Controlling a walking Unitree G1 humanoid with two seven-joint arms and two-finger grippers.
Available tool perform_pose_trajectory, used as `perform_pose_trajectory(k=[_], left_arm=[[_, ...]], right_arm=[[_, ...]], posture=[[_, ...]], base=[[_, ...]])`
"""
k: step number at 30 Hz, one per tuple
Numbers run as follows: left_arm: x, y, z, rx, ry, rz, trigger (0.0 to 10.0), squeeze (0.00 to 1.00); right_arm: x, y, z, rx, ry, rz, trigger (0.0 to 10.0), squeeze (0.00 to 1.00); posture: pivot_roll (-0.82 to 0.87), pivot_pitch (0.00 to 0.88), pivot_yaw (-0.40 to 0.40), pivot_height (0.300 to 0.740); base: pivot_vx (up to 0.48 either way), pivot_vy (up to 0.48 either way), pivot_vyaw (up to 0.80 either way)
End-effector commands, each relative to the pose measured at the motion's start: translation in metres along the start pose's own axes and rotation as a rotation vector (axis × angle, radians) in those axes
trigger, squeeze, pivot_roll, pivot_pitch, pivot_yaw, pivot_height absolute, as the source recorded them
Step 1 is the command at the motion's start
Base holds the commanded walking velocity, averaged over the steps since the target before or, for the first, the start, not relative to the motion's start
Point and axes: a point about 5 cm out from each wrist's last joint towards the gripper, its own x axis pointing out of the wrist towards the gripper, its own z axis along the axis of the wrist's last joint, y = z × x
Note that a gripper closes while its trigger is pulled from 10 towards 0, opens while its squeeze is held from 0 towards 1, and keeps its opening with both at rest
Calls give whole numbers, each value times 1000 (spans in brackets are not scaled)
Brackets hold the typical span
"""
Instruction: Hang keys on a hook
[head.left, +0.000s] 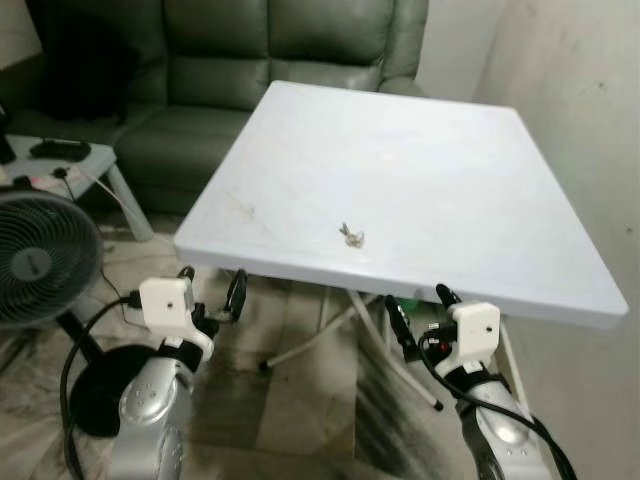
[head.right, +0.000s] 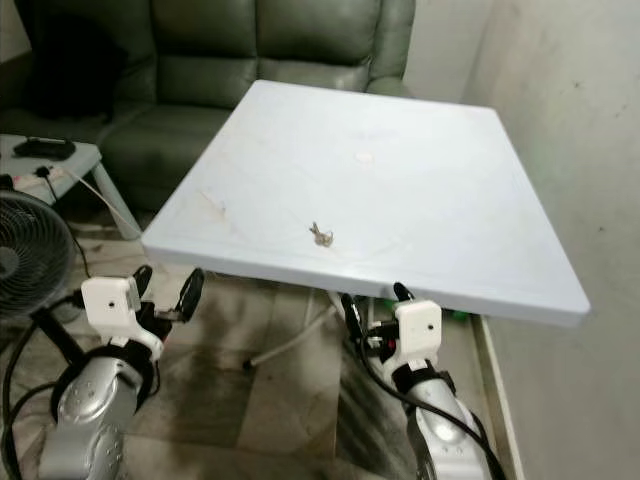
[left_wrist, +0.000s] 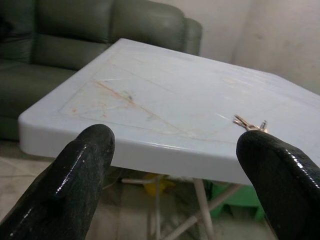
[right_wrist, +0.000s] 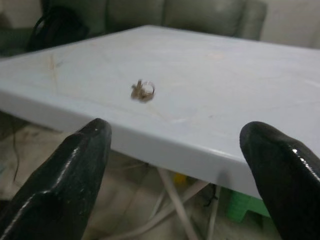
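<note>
Sofa: a dark green sofa (head.left: 270, 60) stands at the far side of the room, behind the table.
Wall: a pale, scuffed wall (head.left: 590, 110) runs along the robot's right, close to the table's edge.
Table: a white square table (head.left: 420, 150) on folding legs stands between the robot and the sofa; its top is scratched and lightly stained, and its near edge lies just ahead of both arms.
Fan: a black floor fan (head.left: 35, 260) stands on the tiled floor to the robot's left, its round base beside the left arm.
Side table: a small white side table (head.left: 95, 165) sits near the sofa's left end with a dark object on it.
Left gripper: the left gripper (head.left: 212, 290) is held slightly above table height, just short of the table's near edge, fingers spread apart and holding nothing.
Right gripper: the right gripper (head.right: 372, 303) sits slightly above table height, just short of the near edge, fingers likewise parted and empty.
Keys: a small bunch of keys (head.left: 351, 235) lies flat on the tabletop near the front edge, apart from both grippers.
</note>
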Motion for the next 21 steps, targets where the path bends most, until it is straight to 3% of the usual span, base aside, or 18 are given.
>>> perform_pose_trajectory(k=[1, 11, 21], left_arm=[[0, 8, 5, 22, -12, 20, 10000, 0], [1, 8, 7, 23, -20, 26, 10000, 0], [1, 7, 7, 27, -16, 26, 10000, 0]], right_arm=[[3, 6, 4, 13, -18, 15, 10000, 0], [2, 7, 5, 13, -19, 22, 10000, 0], [2, 8, 5, 16, -17, 28, 10000, 0]], posture=[[-34, 0, -20, 740], [-34, 0, -24, 740], [-32, 0, -26, 740]], base=[[0, 439, 0], [246, 329, 0], [416, 0, 0]])
